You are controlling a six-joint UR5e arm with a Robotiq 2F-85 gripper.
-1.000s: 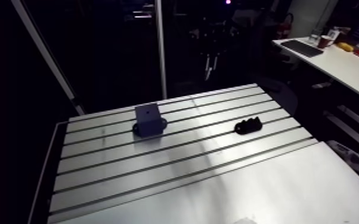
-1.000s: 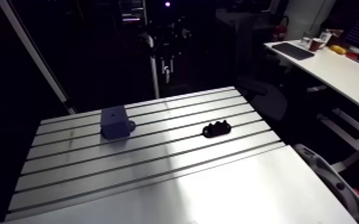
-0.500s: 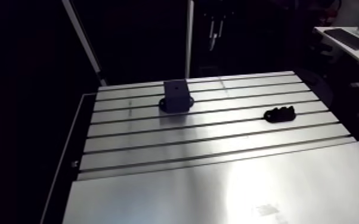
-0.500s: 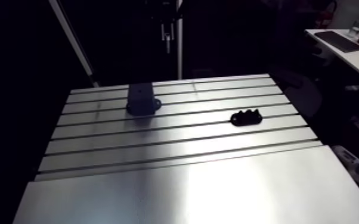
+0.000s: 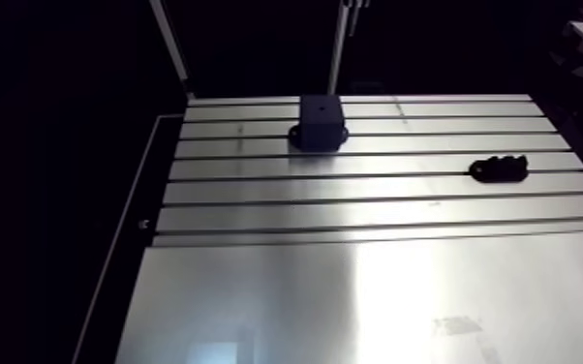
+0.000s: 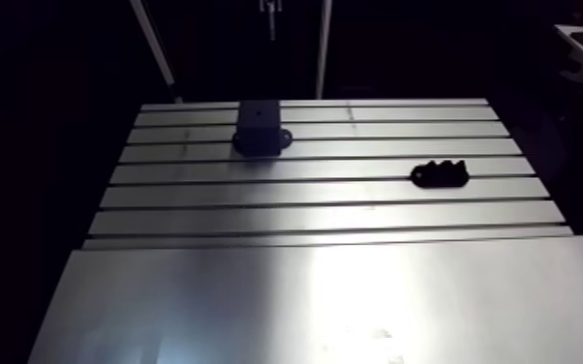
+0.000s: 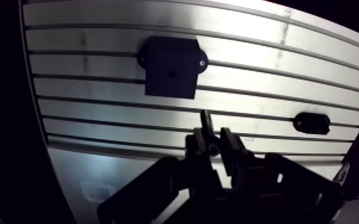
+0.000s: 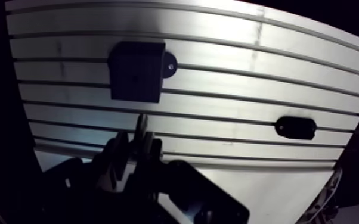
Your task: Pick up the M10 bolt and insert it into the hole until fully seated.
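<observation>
A slotted aluminium table (image 5: 373,208) is seen in the arm view. Its far half is cut by long parallel slots, and its near half is formed by a smooth plate (image 5: 353,300). The two halves are joined along a straight seam. The table's left edge and far edge are bordered by darkness.

A dark block (image 5: 321,121) is set upright on a flanged base near the far edge, left of the middle. A small hole (image 7: 173,75) is shown in its top face in the wrist view. A low dark piece with a knobbed top (image 5: 499,168) is laid near the right edge, well apart from the block. A broad stretch of bare slotted surface is left between the two.

In the wrist view the gripper (image 7: 213,142) is held above the slotted surface, near the seam with the smooth plate. Its fingers are drawn close together, and a slim dark bolt (image 7: 206,122) is clamped between them, its shaft pointed out past the fingertips. The block is placed ahead of the fingers and apart from the bolt's end. The low dark piece is found off to one side of the gripper, well apart.
</observation>
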